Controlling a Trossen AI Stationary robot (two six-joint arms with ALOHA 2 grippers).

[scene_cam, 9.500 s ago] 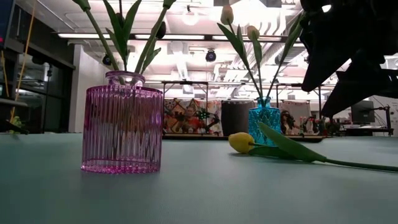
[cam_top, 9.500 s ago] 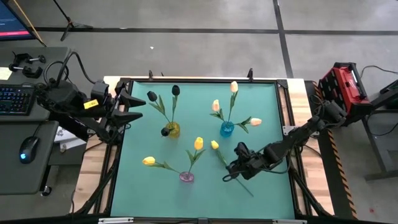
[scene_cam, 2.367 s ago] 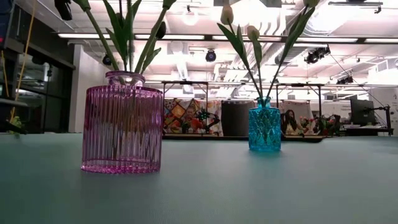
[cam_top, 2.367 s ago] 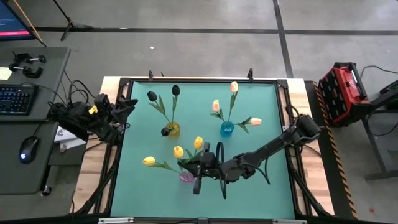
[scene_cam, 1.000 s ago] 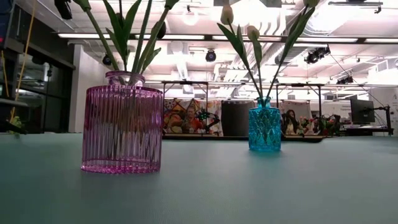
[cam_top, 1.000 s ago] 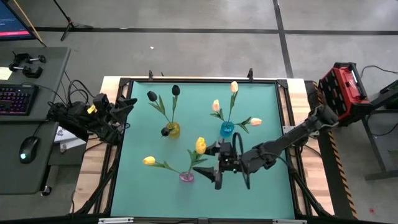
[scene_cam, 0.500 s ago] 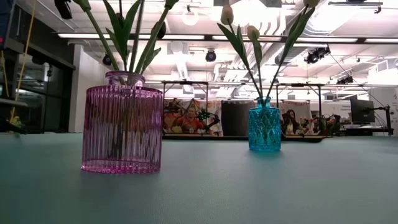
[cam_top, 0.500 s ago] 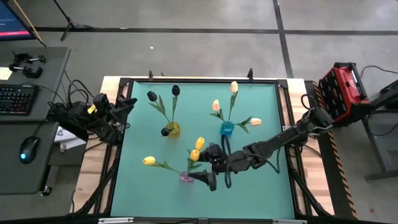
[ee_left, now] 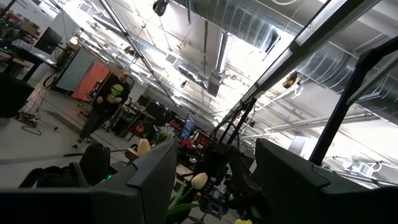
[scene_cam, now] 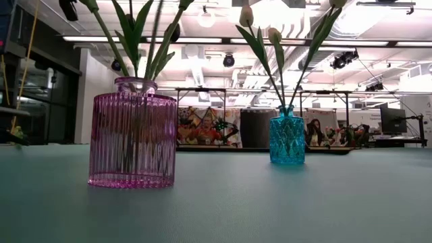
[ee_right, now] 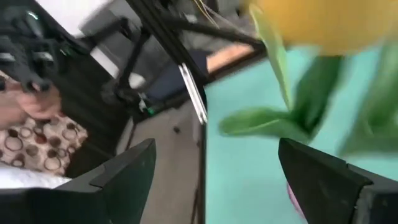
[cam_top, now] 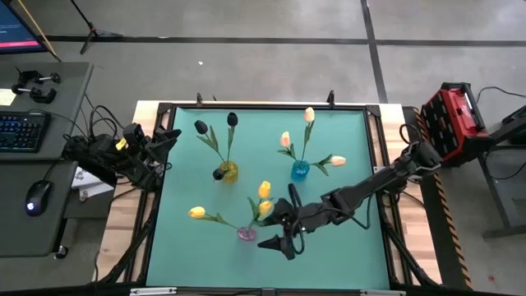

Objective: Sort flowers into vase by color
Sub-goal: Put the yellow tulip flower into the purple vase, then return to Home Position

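Three vases stand on the teal mat [cam_top: 345, 230]. The pink vase [cam_top: 246, 234] holds yellow flowers [cam_top: 264, 190], with stems stuck in its mouth [scene_cam: 135, 82]. A yellow vase [cam_top: 228, 171] holds black ones [cam_top: 233, 119]. A blue vase [cam_top: 300, 170] holds cream-peach ones [cam_top: 309, 114]. My right gripper [cam_top: 275, 246] hangs open just right of the pink vase, nothing between its fingers. Its wrist view shows a yellow head [ee_right: 323, 18] and leaves [ee_right: 273, 124] close ahead. My left gripper [cam_top: 168, 141] waits open at the table's left edge, tilted up.
A black frame [cam_top: 263, 105] rims the mat. A desk with a keyboard [cam_top: 18, 131] and a mouse [cam_top: 36, 197] stands left of the table. A red case [cam_top: 452, 115] sits at the right. A person [ee_left: 112, 99] stands far off in the room.
My right gripper has risen and drifted toward the table's near edge, turning its wrist, and has opened wider. One yellow flower that lay on the mat now stands in the pink vase.
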